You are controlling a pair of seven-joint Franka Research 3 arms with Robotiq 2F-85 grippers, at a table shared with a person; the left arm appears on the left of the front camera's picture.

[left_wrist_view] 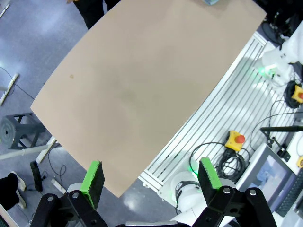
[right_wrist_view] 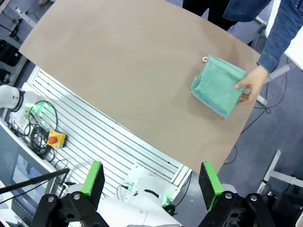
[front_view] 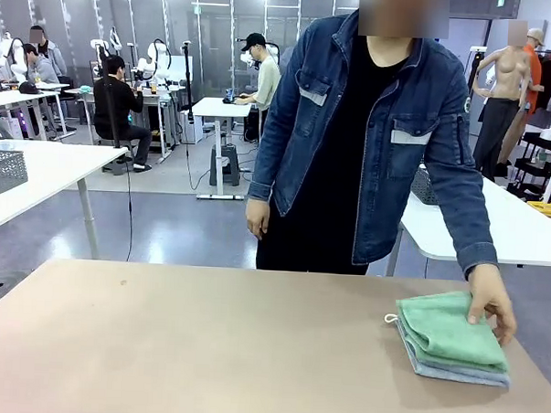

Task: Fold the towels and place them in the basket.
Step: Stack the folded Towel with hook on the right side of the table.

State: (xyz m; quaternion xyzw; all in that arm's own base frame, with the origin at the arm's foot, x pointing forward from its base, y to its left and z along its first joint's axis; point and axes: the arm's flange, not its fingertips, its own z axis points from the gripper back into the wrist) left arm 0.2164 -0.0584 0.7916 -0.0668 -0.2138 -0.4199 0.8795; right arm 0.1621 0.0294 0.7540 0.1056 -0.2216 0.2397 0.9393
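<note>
the two soft terry towels, a green one (front_view: pixel 450 328) lying on a pale blue-grey one (front_view: pixel 451 368), are sitting as a folded stack in the lower right of the front view, on the matte tan table (front_view: pixel 205 350). a small white corner loop (front_view: pixel 390 318) is poking out at the stack's left edge. the person's hand (front_view: pixel 491 303), in a blue denim sleeve, is resting on the far right side of the green towel, fingertips pressing the pile. in the right wrist view the same stack is lying in the upper right of the frame, near the table's edge.

the left gripper (left_wrist_view: pixel 150 182) is hanging well above the bare table with its green-padded fingers spread wide, gripping nothing. the right gripper (right_wrist_view: pixel 151 179) is likewise standing open and empty, high over the table's near edge, well apart from the towels.

judgement: the step in hand appears to be the person handling the towels. the arms are best kept clear until the hand is withdrawing. the right arm is nearer; it should be approaching from the loop side, taking one layer at a corner, not the whole stack.

the terry is looped, limp and likely to sag and drag; the table is smooth, flat and offering little friction.
</note>
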